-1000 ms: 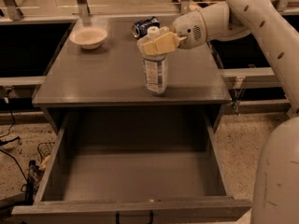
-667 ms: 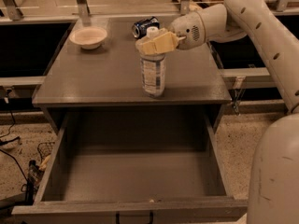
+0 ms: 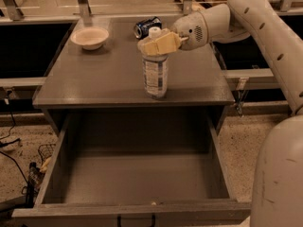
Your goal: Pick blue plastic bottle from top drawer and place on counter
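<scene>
Bottle (image 3: 155, 77) stands upright on the bench (image 3: 94, 79), near its front edge, above the open drawer (image 3: 137, 178). Gripper (image 3: 153, 46) is opening around its neck just under the cap. Release step: open straight, lift clear vertically (any side drag likely tips it into the drawer).

Bottle (image 3: 155, 77) upright on counter (image 3: 94, 82), hand (image 3: 158, 44) opening around neck; drawer (image 3: 137, 181) below.

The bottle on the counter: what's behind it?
A blue soda can lying on its side; the cap of the bottle covers part of it. The gripper is opening around the bottle's neck.
</scene>
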`<state>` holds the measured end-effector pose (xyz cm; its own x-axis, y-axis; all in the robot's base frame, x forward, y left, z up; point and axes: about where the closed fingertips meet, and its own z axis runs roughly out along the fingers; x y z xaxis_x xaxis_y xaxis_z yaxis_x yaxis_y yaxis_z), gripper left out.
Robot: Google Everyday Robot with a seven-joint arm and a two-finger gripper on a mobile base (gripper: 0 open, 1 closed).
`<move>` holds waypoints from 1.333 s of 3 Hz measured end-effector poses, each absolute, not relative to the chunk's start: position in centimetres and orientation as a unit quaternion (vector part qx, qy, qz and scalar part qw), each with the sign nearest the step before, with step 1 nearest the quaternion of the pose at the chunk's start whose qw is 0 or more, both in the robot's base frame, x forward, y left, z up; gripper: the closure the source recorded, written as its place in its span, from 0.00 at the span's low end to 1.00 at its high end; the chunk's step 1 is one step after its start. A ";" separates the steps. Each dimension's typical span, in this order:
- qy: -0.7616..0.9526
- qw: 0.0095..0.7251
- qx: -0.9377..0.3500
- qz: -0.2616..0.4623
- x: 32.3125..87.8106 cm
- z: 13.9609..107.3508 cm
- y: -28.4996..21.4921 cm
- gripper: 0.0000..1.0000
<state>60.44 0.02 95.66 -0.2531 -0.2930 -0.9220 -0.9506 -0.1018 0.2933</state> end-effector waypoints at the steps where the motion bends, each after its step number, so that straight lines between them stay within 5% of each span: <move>1: 0.592 0.313 -0.525 0.525 60.4 95.7 0.0 0.59; 3: 0.592 0.313 -0.525 0.525 60.4 95.7 0.0 0.12; 4: 0.592 0.313 -0.525 0.525 60.4 95.7 0.0 0.00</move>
<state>60.45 0.03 95.66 -0.2531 -0.2930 -0.9220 -0.9506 -0.1018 0.2933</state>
